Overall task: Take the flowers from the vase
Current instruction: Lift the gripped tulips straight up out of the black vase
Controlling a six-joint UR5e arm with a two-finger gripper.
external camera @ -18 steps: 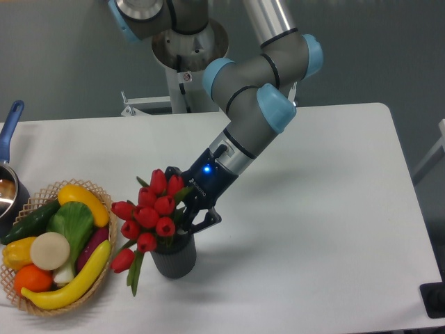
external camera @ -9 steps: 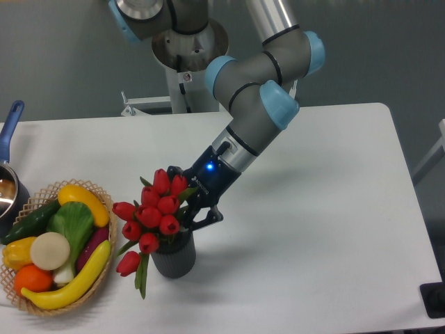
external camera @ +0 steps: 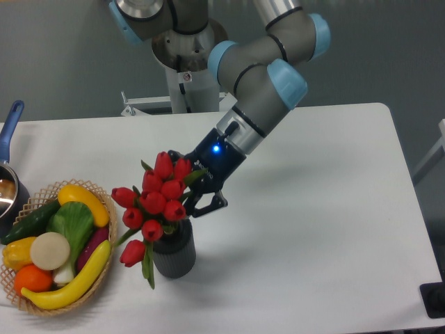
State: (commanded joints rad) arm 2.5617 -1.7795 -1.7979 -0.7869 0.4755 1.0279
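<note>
1. Rising since the earlier frames, the arm point(external camera: 261, 83) is carrying its wrist higher and a little to the right, and the tulip bunch is sitting higher over the vase than it was a second ago.
2. Spreading under everything, the white table point(external camera: 313, 229) is bearing the vase near its front edge, the basket at the front left and the pot at the far left edge.
3. Reaching down from the upper middle, the grey arm with blue joint caps is slanting towards the lower left, a blue light glowing on its wrist.
4. Sitting at the left, the wicker basket point(external camera: 104, 202) is holding fruit and vegetables, just beside the hanging tulip leaves.
5. Leaning out to the left, the flowers point(external camera: 156, 202) are bunching directly above the vase mouth, their lowest bud and leaves drooping past the vase's left side; the stems are hidden behind the buds.
6. Standing upright, the dark ribbed vase point(external camera: 174, 254) is resting on the table right below the gripper.
7. Pressing in from the right of the bunch, the gripper point(external camera: 193, 198) is clenching the flowers just above the vase mouth, its black fingers point(external camera: 208, 204) showing beside the buds.
8. Peeking in at the far left, the pot point(external camera: 8, 188) is showing its rim, blue handle and part of its dark body.
</note>
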